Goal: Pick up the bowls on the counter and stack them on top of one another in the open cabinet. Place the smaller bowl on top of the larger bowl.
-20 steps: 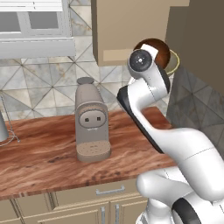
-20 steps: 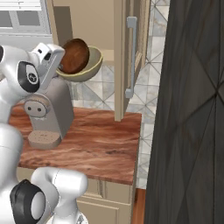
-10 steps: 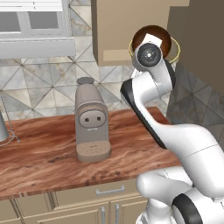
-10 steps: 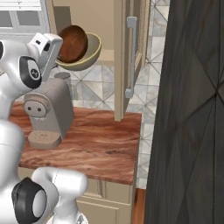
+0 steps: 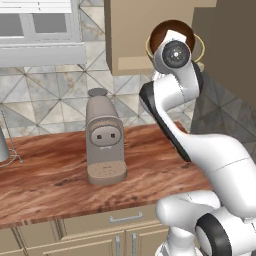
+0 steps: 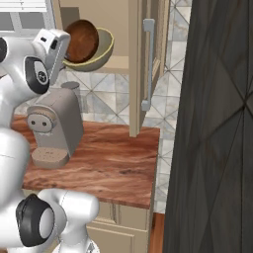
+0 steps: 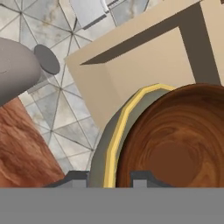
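wood-grain counter (image 6: 113, 163) | tan cabinet (image 6: 136, 64) open above | pincer (image 7: 109, 177) clamped on larger bowl (image 6: 101, 52) rim

2 rear base views share counter (image 5: 55, 175); hand view close.

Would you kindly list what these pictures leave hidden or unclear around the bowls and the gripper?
- Left base view: the arm's wrist covers most of the smaller bowl and larger bowl.
- Right base view: the hand hides the bowls' left edges, so the gripper's contact is unseen.
- Hand view: the grey band hides what lies below the finger tips; the cabinet shelf is blocked by the bowls.
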Robot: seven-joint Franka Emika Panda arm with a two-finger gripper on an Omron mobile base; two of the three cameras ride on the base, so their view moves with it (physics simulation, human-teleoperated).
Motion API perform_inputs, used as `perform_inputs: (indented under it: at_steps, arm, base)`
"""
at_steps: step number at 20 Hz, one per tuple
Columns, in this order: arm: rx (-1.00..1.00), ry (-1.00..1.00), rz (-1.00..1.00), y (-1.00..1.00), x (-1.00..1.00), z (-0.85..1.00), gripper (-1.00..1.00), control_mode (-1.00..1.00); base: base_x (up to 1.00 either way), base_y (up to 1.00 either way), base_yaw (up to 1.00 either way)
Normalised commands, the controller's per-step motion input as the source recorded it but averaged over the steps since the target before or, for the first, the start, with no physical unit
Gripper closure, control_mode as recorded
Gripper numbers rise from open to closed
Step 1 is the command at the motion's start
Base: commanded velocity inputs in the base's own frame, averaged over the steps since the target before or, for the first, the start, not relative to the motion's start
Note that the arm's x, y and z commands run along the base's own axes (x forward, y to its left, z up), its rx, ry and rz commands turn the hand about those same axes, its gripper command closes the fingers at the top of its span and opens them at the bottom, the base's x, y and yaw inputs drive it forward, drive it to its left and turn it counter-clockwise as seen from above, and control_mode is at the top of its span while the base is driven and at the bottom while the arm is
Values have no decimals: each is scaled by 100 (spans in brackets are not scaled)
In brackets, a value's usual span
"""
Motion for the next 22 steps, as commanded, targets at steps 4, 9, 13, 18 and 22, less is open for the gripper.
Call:
perform_inputs:
  at_steps: [4,9,13,18,22]
  arm:
    - [-2,2,2,0,22,0,100,-100]
    - [0,1,1,-1,29,-5,100,-100]
    - [0,0,0,-3,33,-2,100,-100]
    - [0,0,2,-1,36,0,100,-100]
    - [0,1,1,-1,33,0,100,-100]
  base:
    - [0,0,0]
    - [0,0,0]
    - [0,0,0]
    - [0,0,0]
    - [0,0,0]
